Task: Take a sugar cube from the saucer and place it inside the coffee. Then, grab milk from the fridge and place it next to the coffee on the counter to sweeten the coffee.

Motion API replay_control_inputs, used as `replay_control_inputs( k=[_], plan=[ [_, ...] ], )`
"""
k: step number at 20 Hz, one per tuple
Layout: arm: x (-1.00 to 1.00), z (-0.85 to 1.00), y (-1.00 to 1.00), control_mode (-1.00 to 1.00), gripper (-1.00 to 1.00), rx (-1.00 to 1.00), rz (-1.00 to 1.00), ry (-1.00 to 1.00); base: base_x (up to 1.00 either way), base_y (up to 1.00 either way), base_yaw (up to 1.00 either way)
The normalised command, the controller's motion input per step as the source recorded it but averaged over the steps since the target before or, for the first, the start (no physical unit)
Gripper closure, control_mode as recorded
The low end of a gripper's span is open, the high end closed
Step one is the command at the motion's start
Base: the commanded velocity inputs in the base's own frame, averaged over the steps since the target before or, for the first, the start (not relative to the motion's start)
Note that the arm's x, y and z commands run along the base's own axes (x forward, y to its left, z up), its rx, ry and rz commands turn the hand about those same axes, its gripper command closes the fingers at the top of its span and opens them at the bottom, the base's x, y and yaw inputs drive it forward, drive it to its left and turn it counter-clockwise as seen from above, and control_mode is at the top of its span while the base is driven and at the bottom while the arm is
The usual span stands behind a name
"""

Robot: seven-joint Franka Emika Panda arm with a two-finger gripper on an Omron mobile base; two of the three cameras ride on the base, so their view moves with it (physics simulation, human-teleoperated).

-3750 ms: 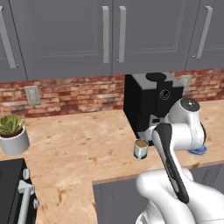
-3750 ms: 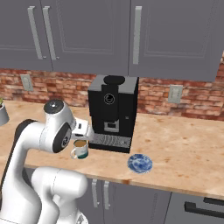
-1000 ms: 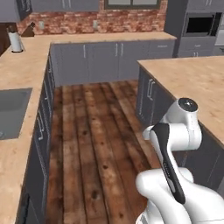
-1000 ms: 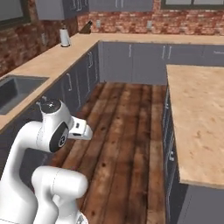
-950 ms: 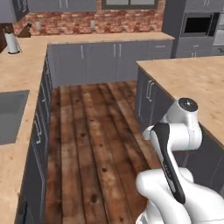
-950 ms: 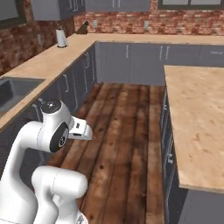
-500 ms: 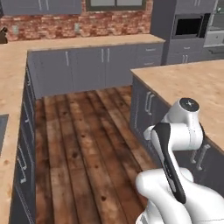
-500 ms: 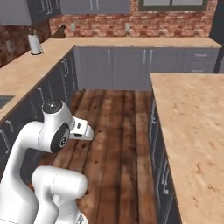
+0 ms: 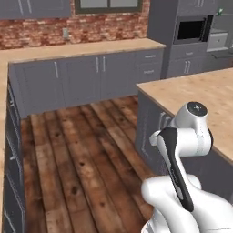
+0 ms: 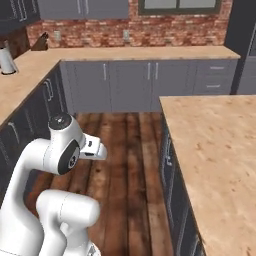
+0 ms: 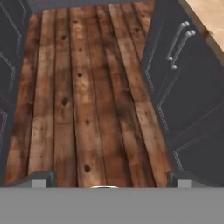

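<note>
Over wooden floor [image 11: 87, 109], arm folded, fingers [image 11: 41, 178] apart

No readable text, labels, brands, numbers or signs anywhere.

arm folded close, gripper [image 11: 105, 179] fingertips spread, empty

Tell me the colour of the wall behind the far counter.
Red-brown brick wall above the far counter, clearest in the right base view.
</note>
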Motion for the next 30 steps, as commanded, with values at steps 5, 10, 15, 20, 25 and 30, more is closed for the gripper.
replay_control_inputs(
  k=[5,10,15,20,25,30],
  plan=[
    [0.00,0.00,0.00,1.00,-1.00,0.00,0.00,0.00,1.00,0.56,-0.24],
    [0.00,0.00,0.00,1.00,-1.00,0.00,0.00,0.00,1.00,0.66,-0.24],
    [0.00,0.00,0.00,1.00,-1.00,0.00,0.00,0.00,1.00,0.75,-0.24],
    [0.00,0.00,0.00,1.00,-1.00,0.00,0.00,0.00,1.00,0.70,-0.28],
    [0.00,0.00,0.00,1.00,-1.00,0.00,0.00,0.00,1.00,0.61,-0.34],
    [0.00,0.00,0.00,1.00,-1.00,0.00,0.00,0.00,1.00,0.59,-0.34]
  ],
)
